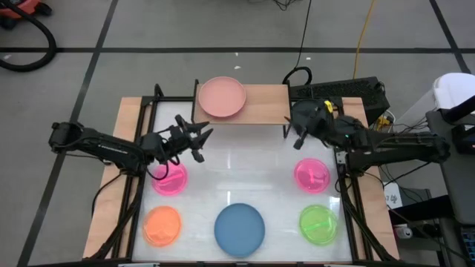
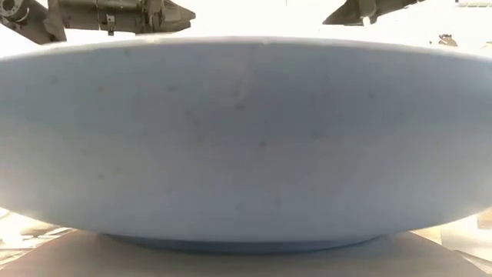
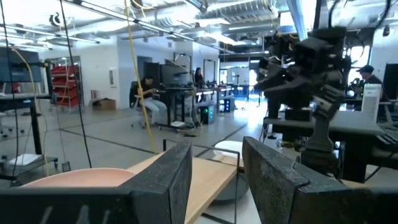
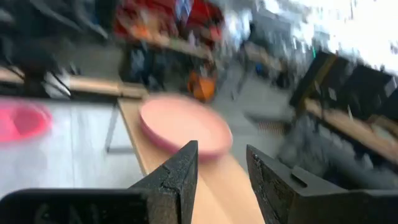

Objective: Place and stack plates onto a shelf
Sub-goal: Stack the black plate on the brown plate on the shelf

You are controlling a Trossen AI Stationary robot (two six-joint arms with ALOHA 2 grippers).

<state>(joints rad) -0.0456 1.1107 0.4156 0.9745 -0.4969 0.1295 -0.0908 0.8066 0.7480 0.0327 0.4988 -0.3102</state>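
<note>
The pale pink plate (image 1: pixel 221 97) is lying on the shelf (image 1: pixel 263 104) ahead of both empty, open-jawed grippers, left gripper (image 1: pixel 199 141) and right gripper (image 1: pixel 295 135).

High view: set overhead, faced straight down; whole table (image 1: pixel 237 178), both arms and surrounding floor are covered.

Low view: set at table-top height, faced level; almost filled by the blue plate (image 2: pixel 246 138) lying close before the lens.

Left wrist view: directed across the shelf (image 3: pixel 205 177) towards the room beyond; right arm is seen opposite.

Right wrist view: directed along the shelf.

Shared: pale pink plate (image 4: pixel 180 127), seen in high and both wrist views.
</note>
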